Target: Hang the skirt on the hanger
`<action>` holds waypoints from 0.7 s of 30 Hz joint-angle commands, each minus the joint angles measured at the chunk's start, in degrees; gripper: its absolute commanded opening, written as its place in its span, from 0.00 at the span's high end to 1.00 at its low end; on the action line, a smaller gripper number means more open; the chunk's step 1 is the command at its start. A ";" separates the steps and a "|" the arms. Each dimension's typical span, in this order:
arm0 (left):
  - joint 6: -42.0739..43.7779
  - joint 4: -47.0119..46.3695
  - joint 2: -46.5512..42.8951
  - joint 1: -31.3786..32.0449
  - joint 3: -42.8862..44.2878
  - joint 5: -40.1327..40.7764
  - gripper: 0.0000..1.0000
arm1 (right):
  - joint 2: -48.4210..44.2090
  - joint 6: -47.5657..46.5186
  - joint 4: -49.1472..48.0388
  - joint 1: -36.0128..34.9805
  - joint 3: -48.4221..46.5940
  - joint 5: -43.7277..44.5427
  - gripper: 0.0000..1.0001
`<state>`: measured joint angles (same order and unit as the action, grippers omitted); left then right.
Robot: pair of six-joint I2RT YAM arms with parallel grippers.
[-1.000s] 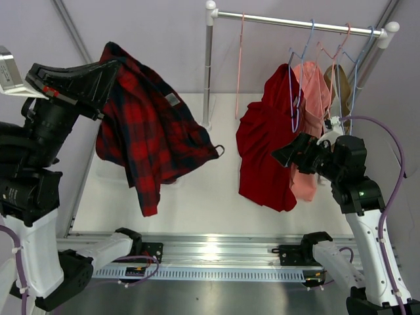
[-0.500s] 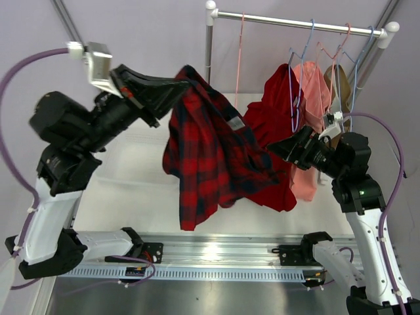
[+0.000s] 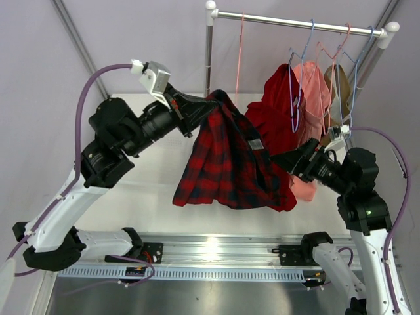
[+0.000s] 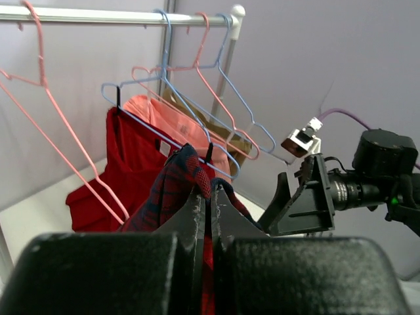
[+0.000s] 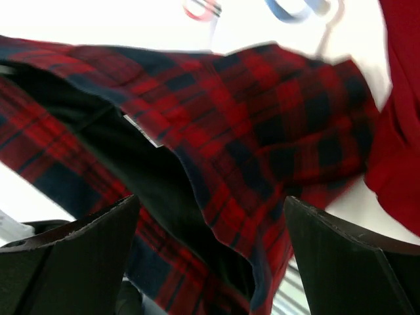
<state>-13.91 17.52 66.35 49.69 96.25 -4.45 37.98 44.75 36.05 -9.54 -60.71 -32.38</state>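
Observation:
My left gripper is shut on the top edge of the red-and-black plaid skirt, which hangs from it in mid-air in front of the rack. In the left wrist view the jaws stand closed, with a fold of skirt bunched over their tips. My right gripper is open at the skirt's right edge. Its wrist view shows the plaid cloth close in front of the gap between its fingers, not gripped. The pale-pink hanger hangs empty on the rail and shows in the left wrist view.
A metal rail on a white post carries blue wire hangers, a plain red garment and a salmon-pink garment. The red garment hangs just behind the skirt. A metal track runs along the near edge.
My left arm has swung right from the far left, carrying the skirt to the middle in front of the red garment. My right gripper has moved slightly up towards the skirt.

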 commanded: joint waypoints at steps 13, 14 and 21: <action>0.64 -9.34 -0.08 3.57 -2.11 2.78 1.00 | -4.66 -3.97 5.96 -4.95 12.01 4.69 0.01; 0.64 -9.26 -0.08 3.66 -2.20 2.78 1.00 | -4.93 -3.36 5.78 -5.74 12.28 5.57 0.01; 0.64 -8.47 0.63 3.66 -2.20 2.60 1.00 | -8.79 0.07 7.18 -14.36 11.41 19.00 0.01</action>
<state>-13.89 15.59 67.55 52.77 93.32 -2.07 31.75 42.85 43.03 -21.74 -48.01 -21.50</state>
